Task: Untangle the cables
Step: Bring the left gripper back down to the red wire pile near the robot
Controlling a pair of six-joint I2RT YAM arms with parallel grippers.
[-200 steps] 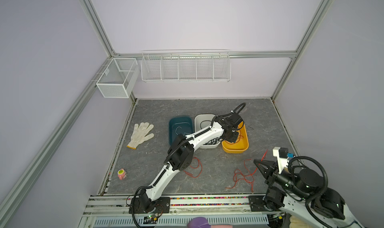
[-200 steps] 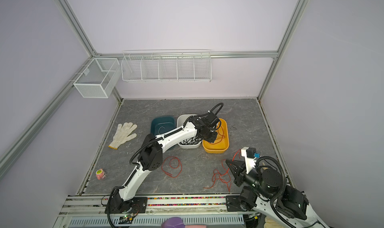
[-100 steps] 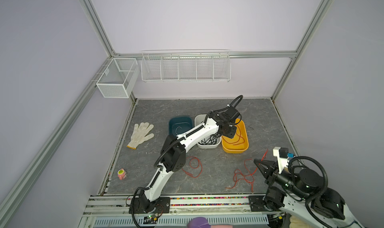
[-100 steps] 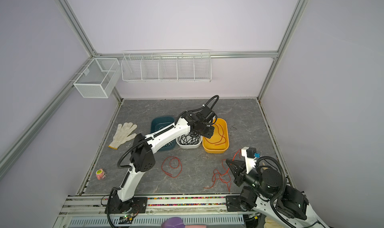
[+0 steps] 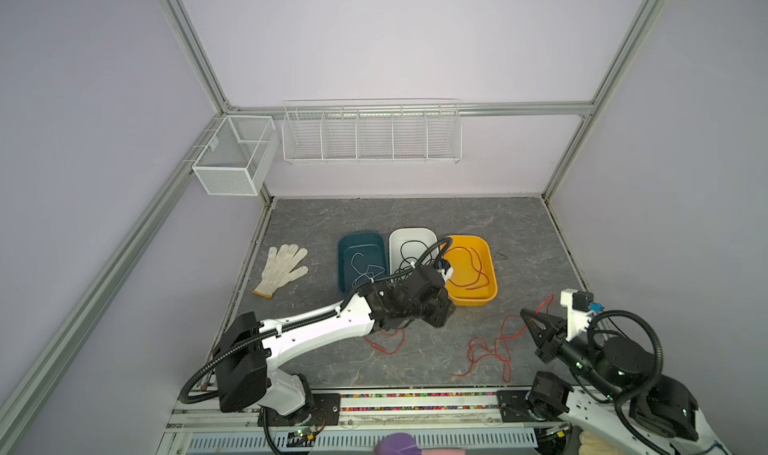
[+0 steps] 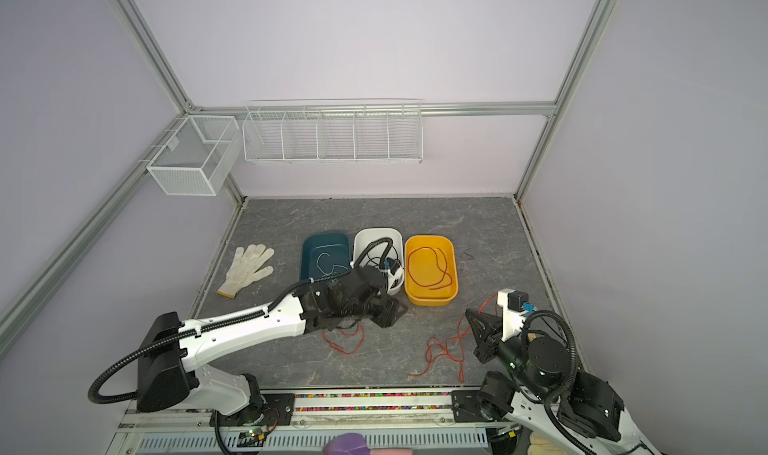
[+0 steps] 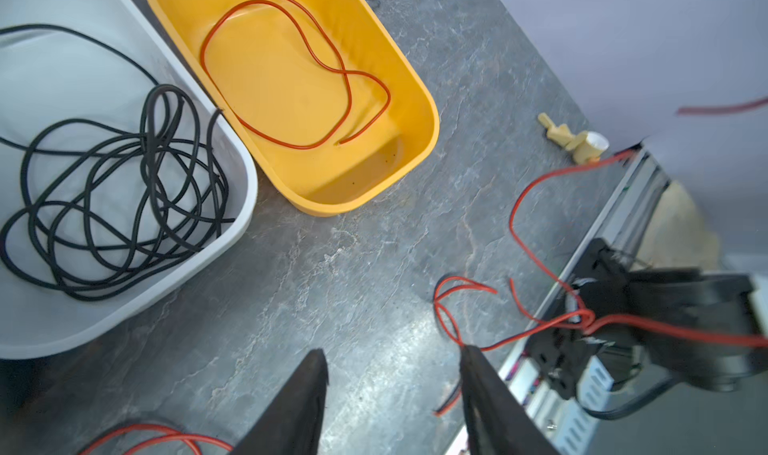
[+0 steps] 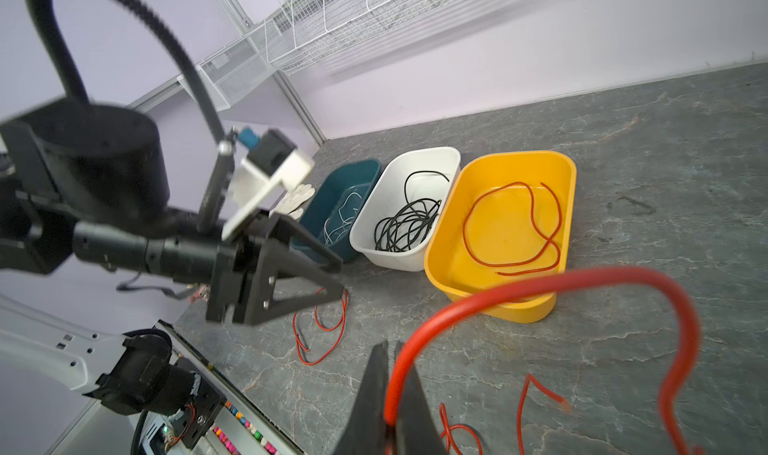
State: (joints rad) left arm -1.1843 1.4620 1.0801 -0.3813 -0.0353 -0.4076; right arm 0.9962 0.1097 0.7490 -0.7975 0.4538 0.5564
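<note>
My right gripper [image 8: 390, 349] is shut on a red cable [image 8: 540, 278] that arcs up from a loose red tangle [image 5: 490, 349] on the table at the front right. In both top views this gripper [image 5: 524, 312] sits just right of the tangle. My left gripper [image 7: 394, 355] is open and holds nothing. It hovers in front of the bins [image 5: 440, 311], above another loose red cable [image 5: 386, 345]. One red cable [image 7: 345, 73] lies in the yellow bin [image 5: 473, 303]. Black cables [image 7: 145, 141] fill the white bin [image 5: 411, 235]. A white cable [image 5: 361, 270] lies in the teal bin [image 5: 359, 239].
A white work glove [image 5: 284, 266] lies left of the bins. Two wire baskets [image 5: 370, 135] [image 5: 232, 158] hang on the back and left walls. A small beige object [image 7: 575, 139] sits near the right front corner. The mounting rail [image 5: 415, 403] runs along the front edge.
My left arm has drawn back from over the yellow bin to the table in front of the bins, and its jaws have opened. The right arm has moved slightly to the right.
</note>
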